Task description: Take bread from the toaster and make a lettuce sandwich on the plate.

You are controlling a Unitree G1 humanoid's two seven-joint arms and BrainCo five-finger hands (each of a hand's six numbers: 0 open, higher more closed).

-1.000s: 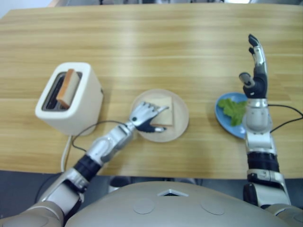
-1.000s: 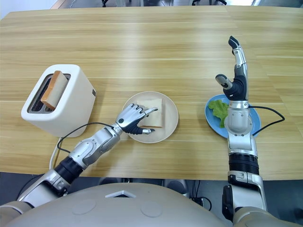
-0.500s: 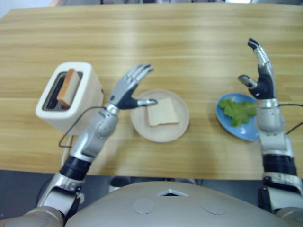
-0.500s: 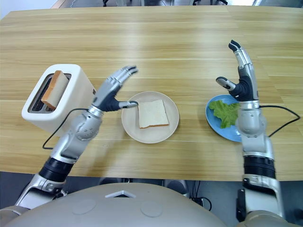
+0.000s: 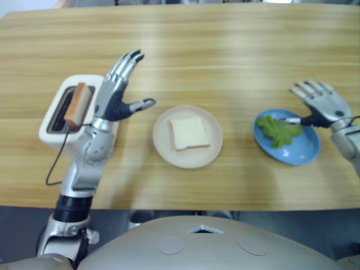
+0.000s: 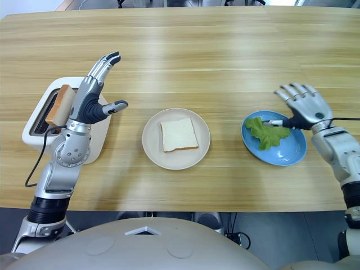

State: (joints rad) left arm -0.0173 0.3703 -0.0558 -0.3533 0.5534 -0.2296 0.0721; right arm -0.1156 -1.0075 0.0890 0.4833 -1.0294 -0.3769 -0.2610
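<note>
Left hand is hovering over the toaster's right side, fingers spread wide, holding nothing. One bread slice is standing in the slot, another slice is lying flat on the beige plate. Right hand is hanging palm-down over the blue plate, fingers splayed. The right eye view is giving the cleaner look at its thumb tip still above the edge of the lettuce; no grasp.
</note>
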